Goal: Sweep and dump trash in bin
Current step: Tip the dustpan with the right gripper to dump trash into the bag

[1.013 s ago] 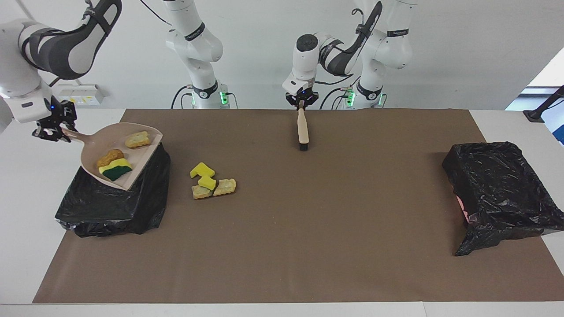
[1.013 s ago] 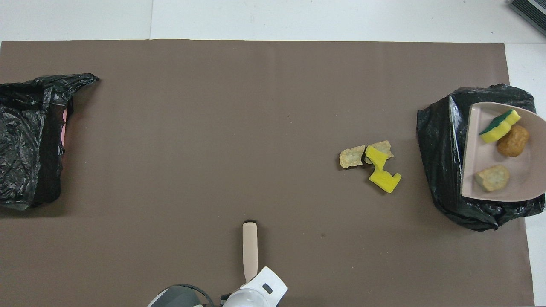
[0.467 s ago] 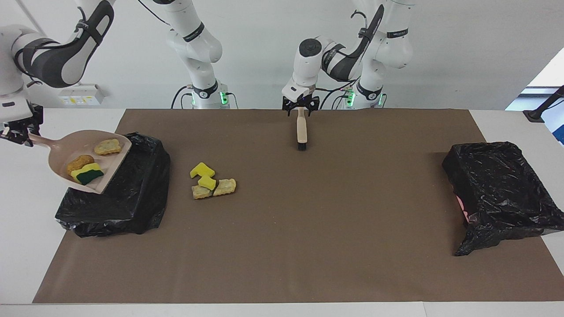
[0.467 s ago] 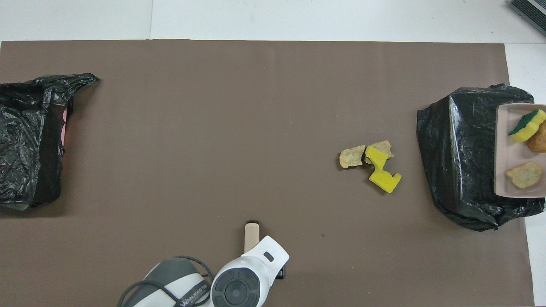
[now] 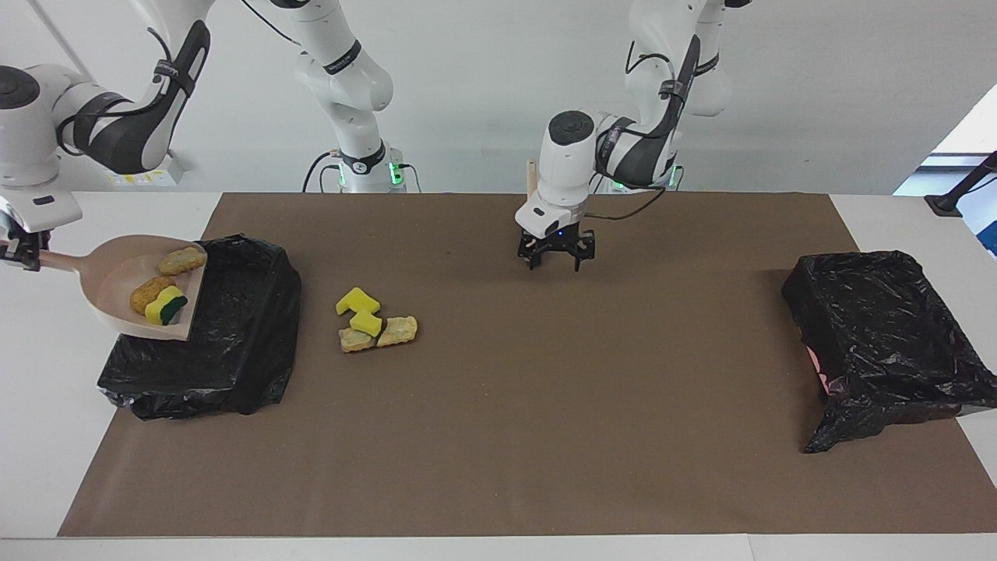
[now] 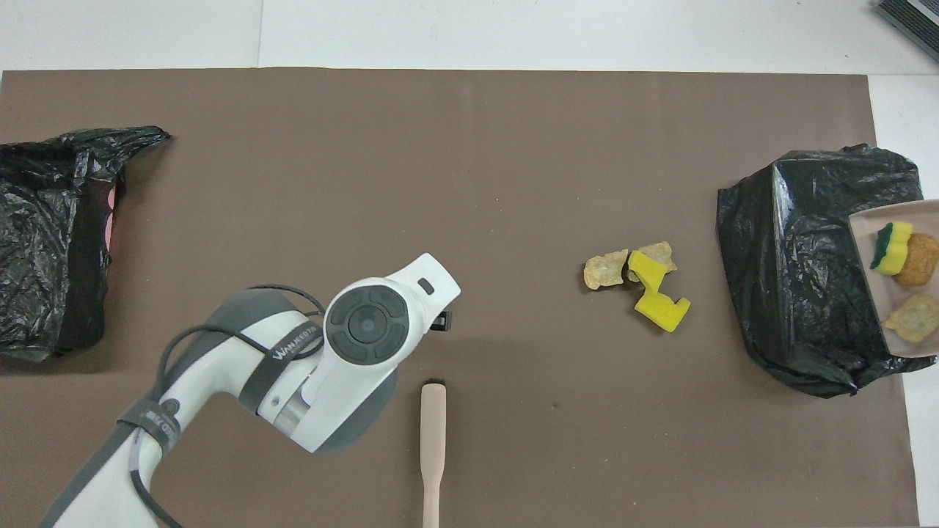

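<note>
Even, bright overhead lighting; soft short shadows; faint glare on black bin liner [image 5: 880, 327]; focus sharp throughout.

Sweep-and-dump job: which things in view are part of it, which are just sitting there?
In the job:
- beige plastic dustpan carrying three trash bits, held by the right hand over the black-bagged bin
- pile of yellow sponge and tan bread-like bits on the brown mat
- beige-handled brush, lying free; left hand open

Lying about:
- second black-bagged bin at the left arm's end
</note>
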Controlling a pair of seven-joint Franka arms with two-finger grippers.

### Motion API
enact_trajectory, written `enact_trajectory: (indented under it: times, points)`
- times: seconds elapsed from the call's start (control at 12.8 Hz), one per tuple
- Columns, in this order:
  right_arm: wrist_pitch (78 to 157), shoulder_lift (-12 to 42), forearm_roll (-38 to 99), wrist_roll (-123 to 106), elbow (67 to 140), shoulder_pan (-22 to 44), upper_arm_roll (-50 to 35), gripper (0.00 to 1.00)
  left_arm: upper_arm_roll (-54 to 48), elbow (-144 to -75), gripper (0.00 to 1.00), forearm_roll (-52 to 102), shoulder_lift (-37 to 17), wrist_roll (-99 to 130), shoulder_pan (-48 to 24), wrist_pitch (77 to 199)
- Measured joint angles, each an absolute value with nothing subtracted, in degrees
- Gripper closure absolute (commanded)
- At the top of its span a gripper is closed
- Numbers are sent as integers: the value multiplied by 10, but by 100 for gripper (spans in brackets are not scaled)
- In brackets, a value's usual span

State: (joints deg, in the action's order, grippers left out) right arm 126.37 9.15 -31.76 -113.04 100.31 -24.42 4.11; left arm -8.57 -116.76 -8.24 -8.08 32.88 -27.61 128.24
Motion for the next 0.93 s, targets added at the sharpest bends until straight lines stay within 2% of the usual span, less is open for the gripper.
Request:
enact_trajectory:
  times: [0.23, 0.47, 0.7, 0.93]
  points:
    - [1297, 93, -332, -1199, 1005, -236, 37, 100, -85, -1097, 0, -125, -114, 283, -209, 1282]
    - [1339, 97, -347, -1276, 1006, -230, 34, 100, -84, -1063, 0, -127, -115, 219, -158, 1282]
    - [1352, 99, -364, -1288, 1005, -216, 33, 100, -84, -1027, 0, -127, -104, 179, -107, 1255]
    - [1354, 90, -377, -1288, 1001, -203, 33, 100, -82, -993, 0, -124, -61, 127, -71, 1166]
